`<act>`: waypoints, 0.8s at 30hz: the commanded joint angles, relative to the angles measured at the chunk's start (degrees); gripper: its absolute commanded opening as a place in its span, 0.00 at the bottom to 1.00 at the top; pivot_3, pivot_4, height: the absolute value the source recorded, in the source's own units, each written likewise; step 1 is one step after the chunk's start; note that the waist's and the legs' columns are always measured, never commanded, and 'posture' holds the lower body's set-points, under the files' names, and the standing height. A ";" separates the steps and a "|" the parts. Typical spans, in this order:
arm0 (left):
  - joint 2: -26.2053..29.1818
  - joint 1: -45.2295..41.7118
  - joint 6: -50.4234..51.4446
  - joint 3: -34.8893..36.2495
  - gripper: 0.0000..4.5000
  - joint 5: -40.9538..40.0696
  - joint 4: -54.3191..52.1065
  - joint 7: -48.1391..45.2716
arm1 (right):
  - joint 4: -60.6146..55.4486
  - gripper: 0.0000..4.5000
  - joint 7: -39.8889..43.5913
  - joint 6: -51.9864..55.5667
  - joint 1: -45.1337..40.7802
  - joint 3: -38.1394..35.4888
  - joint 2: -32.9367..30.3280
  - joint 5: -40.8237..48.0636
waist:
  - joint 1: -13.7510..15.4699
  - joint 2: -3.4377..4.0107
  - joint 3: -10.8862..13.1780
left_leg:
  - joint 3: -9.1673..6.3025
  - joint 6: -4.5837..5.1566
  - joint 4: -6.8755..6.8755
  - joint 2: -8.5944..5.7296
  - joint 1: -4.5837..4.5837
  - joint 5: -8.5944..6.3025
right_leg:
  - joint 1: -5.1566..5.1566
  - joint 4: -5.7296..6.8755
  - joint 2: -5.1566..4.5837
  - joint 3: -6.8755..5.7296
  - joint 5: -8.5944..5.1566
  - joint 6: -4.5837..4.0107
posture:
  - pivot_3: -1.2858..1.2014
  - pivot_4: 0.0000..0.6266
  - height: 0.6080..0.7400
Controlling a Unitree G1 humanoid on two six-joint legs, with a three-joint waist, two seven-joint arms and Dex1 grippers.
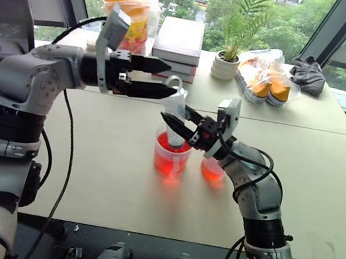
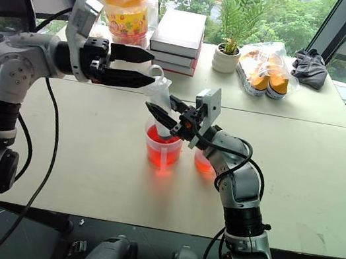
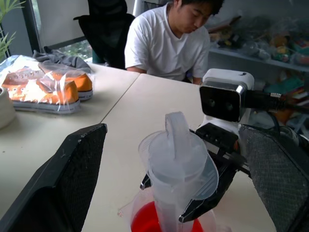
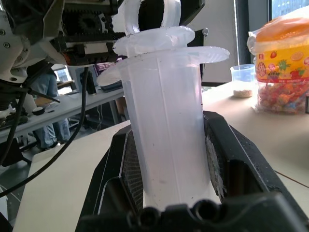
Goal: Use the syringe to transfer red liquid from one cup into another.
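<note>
Two pincers: right pincer (image 1: 175,126) clamped on the syringe (image 1: 175,113) barrel, held upright, tip dipped into the larger measuring cup (image 1: 171,156); left pincer (image 1: 162,78), spread wide and empty, level beside the plunger ring just above.

- Tip of the syringe (image 1: 174,117) hidden inside the larger cup (image 1: 171,157), in the red liquid.
- Smaller cup (image 1: 211,170) largely covered by the right forearm.
- Syringe barrel cut off at the bottom edge of the left wrist view.
- Person (image 3: 169,38) cut off at the top edge in the left wrist view.
- Clear cup with pale contents (image 4: 243,80) too small to tell what it holds.
</note>
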 commanded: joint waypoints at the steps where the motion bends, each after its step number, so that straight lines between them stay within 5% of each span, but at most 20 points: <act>1: -1.03 -2.19 -0.91 -0.01 1.00 0.89 0.58 0.52 | -1.73 0.31 -0.39 -1.65 -0.42 -0.07 0.50 0.09 | 0.02 0.00 0.00 | 0.00 0.00 0.01 0.00 0.00 0.00 | 0.00 0.01 0.00 0.00 0.00 0.00 | 0.52 0.24 1.00; 8: -3.27 -1.67 -1.56 -0.45 0.94 2.45 0.97 1.44 | -2.12 0.31 -0.86 -1.36 0.02 0.14 0.14 -0.02 | -0.01 0.00 0.00 | -0.01 0.00 0.00 0.00 0.00 0.00 | 0.00 0.02 0.00 0.00 0.00 0.00 | 0.52 0.24 1.00; 10: -3.47 -1.55 -1.46 -0.22 0.80 2.55 0.95 1.57 | -2.12 0.31 -0.86 -1.27 0.06 0.15 0.05 -0.02 | -0.02 0.00 0.00 | -0.01 -0.01 0.01 0.00 0.01 0.00 | 0.00 0.03 0.00 0.00 0.00 0.00 | 0.52 0.24 1.00; 17: -3.01 -1.33 -0.53 0.60 0.01 2.21 -0.01 1.70 | -1.77 0.31 -0.68 -0.95 0.06 0.20 -0.27 0.02 | -0.01 0.00 0.00 | -0.01 -0.01 0.00 0.00 0.01 0.00 | -0.01 0.04 0.00 0.01 0.00 0.00 | 0.52 0.24 1.00; 24: -3.37 -1.95 -0.97 0.92 0.01 2.64 -0.03 2.74 | -1.82 0.31 -0.02 1.65 -0.10 0.40 -0.81 1.01 | 0.03 0.00 0.00 | -0.01 -0.01 0.01 0.00 0.01 0.01 | -0.01 0.05 -0.01 0.01 0.00 0.00 | 0.52 0.24 1.00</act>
